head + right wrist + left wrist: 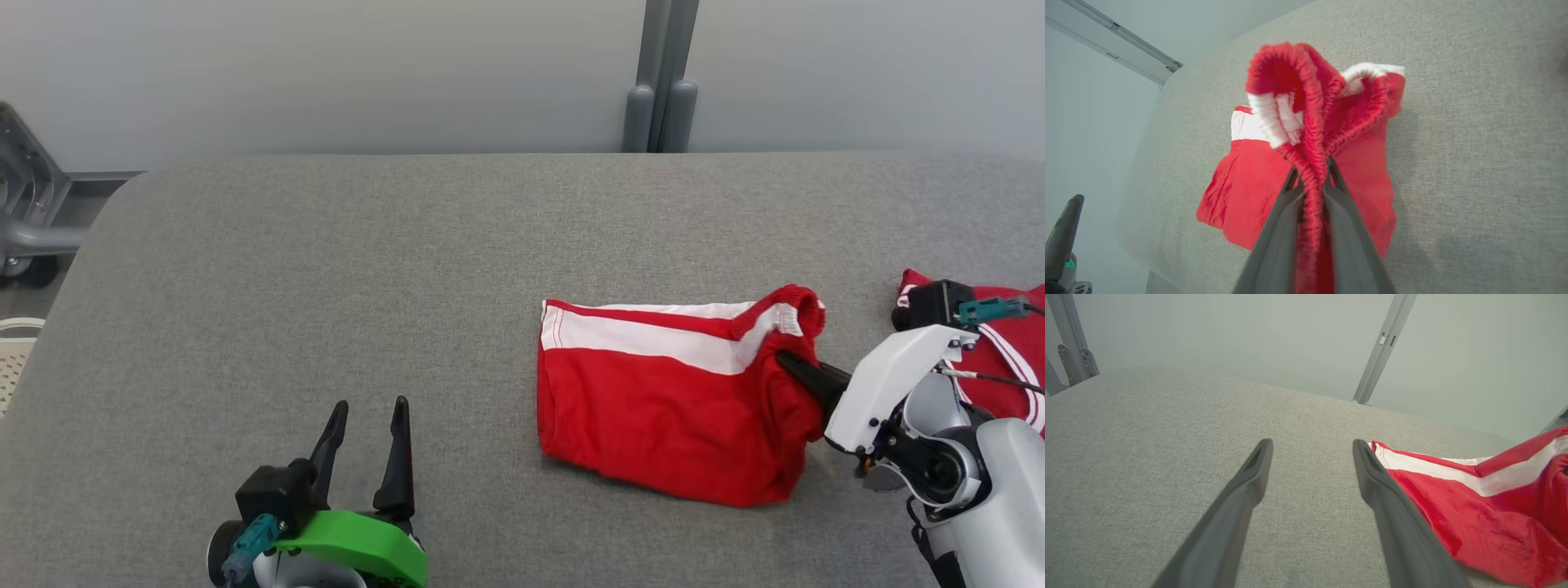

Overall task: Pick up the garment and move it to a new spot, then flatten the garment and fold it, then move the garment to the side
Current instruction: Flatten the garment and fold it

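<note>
Nearest, at 7 o'clock in the head view: left end effector [371, 403], fingers spread wide, holding nothing, poised over the bare grey bench [326, 269]. Same wide spread in the left wrist view [1312, 444], with the garment [1474, 506] at 4 o'clock there.

At 4 o'clock in the head view: right end effector [796, 366], fingers pinched nearly together on the garment's waistband [1290, 69]. In the right wrist view [1312, 168], gathered red elastic squeezed between both fingers.

Right of centre, around 3 to 4 o'clock: the garment [669, 416], red shorts with a broad white band along the far side. Body lying mostly flat on the bench, waistband end bunched and raised at the grip, white elastic showing.

Farther right, at 3 o'clock by the frame edge: more red-and-white cloth [1008, 359], perhaps a second piece of clothing, partly hidden behind the arm.

Beyond the bench at 12 o'clock: a grey post [661, 82] against a pale wall [408, 73].
</note>
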